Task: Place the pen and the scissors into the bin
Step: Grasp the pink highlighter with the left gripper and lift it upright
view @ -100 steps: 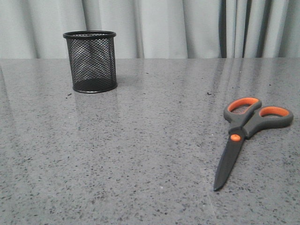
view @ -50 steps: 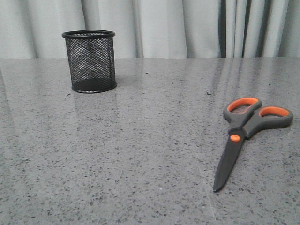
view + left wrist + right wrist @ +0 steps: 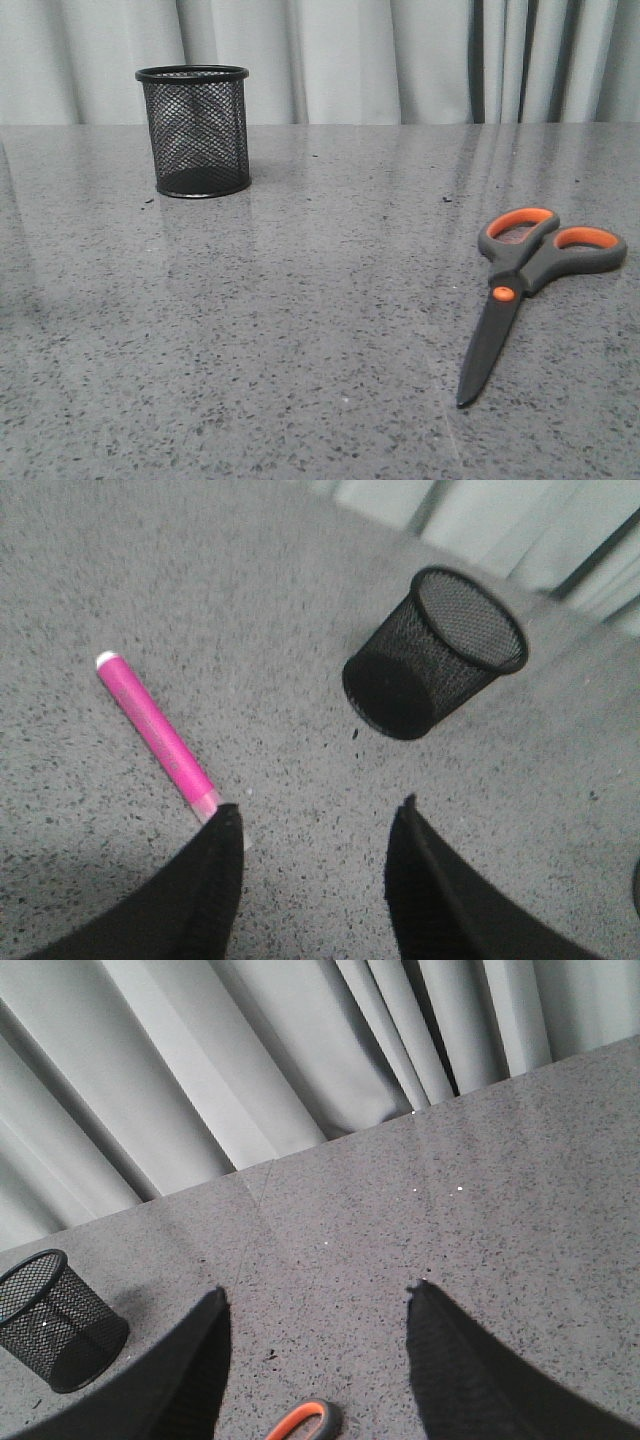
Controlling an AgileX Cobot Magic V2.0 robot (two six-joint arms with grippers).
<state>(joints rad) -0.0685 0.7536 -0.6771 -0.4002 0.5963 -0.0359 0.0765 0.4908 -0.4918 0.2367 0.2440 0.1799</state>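
Observation:
The black mesh bin (image 3: 195,131) stands upright at the far left of the grey table; it also shows in the left wrist view (image 3: 432,652) and the right wrist view (image 3: 52,1320). The scissors (image 3: 520,290) lie closed at the right, handles away from me; one orange-lined handle loop (image 3: 305,1422) shows between my right gripper's fingers. The magenta pen (image 3: 155,733) lies flat on the table, the end opposite its pale one by one finger of my left gripper (image 3: 320,812), which is open and empty above the table. My right gripper (image 3: 316,1295) is open and empty above the scissors' handle. Neither gripper shows in the front view.
Grey speckled tabletop (image 3: 300,300) with pale curtains (image 3: 400,60) behind its far edge. A few dark specks lie on the surface.
The front view shifts very slightly; the bin and scissors stay where they were.

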